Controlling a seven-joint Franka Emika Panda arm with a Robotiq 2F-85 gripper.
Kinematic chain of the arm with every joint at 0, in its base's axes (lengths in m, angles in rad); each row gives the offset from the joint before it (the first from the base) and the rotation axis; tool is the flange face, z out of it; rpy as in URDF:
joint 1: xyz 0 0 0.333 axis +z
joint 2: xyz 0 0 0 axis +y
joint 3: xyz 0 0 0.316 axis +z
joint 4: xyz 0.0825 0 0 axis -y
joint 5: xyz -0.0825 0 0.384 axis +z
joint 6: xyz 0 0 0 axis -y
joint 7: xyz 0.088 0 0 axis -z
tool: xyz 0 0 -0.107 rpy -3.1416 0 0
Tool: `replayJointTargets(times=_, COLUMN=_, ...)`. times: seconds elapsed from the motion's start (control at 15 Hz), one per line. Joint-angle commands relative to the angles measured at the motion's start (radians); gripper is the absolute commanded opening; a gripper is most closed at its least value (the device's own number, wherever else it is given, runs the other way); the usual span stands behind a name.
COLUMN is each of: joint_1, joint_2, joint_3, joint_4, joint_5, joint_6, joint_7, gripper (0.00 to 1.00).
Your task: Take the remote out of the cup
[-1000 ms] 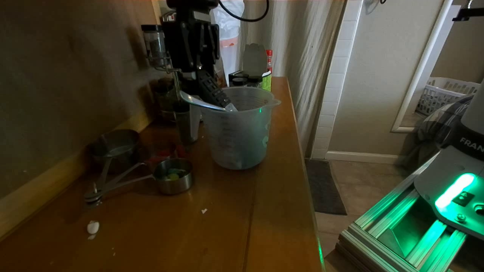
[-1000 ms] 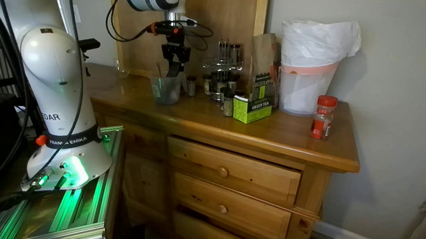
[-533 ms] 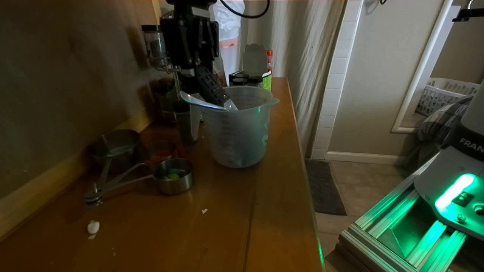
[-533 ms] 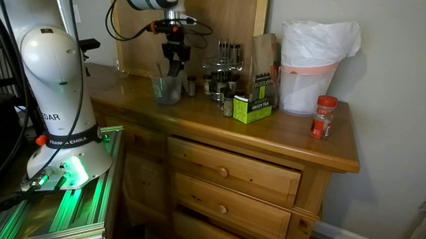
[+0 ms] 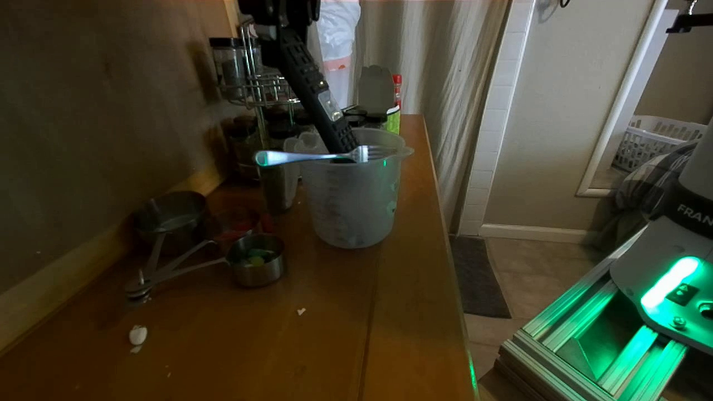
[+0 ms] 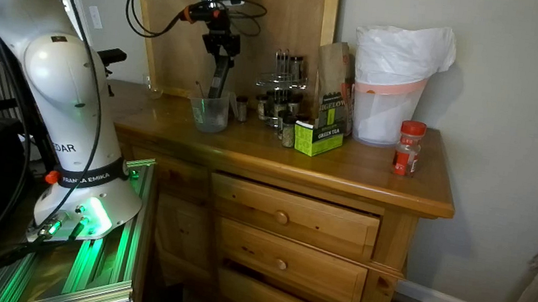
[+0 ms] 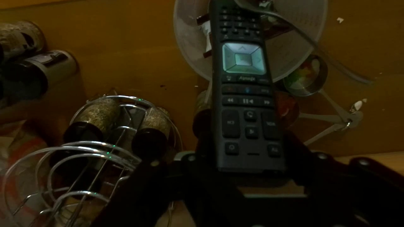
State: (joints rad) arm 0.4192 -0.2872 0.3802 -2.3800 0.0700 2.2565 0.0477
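A black remote (image 5: 317,92) slants down from the robot's pincer (image 7: 249,151), which is clamped around its upper end, while the lower end sits below the rim of a translucent cup (image 5: 352,200) on the wooden surface (image 5: 323,345). In an exterior view its long axis runs steeply from upper left to lower right; a pull up along that line is likely what frees it. A fork (image 5: 306,158), handle out to the left, lies over the rim and crosses in front, a possible snag; whether they touch cannot be told. Upside down on the remote, a word may read "xfinity." To the cup's right, a tea box (image 6: 322,133) shows "igelow" and "Green Tea"; near left, the arm's base band (image 6: 96,177) reads "Franka Emika."
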Motion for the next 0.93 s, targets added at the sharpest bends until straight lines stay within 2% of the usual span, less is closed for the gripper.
replayJointTargets(times=0.0, joint_1=0.003, joint_2=-0.145, joint_3=-0.022, joint_4=-0.035, joint_5=0.025, joint_6=-0.049, joint_7=-0.019, gripper=0.32)
replayJointTargets(times=0.4, joint_1=-0.016, joint_2=-0.331, joint_3=-0.022, joint_4=-0.048, joint_5=-0.021, joint_6=-0.13, joint_7=0.035, gripper=0.32)
replayJointTargets(times=0.87, joint_1=-0.106, joint_2=-0.439, joint_3=0.014, joint_4=-0.108, joint_5=-0.153, joint_6=-0.143, joint_7=0.143, gripper=0.32)
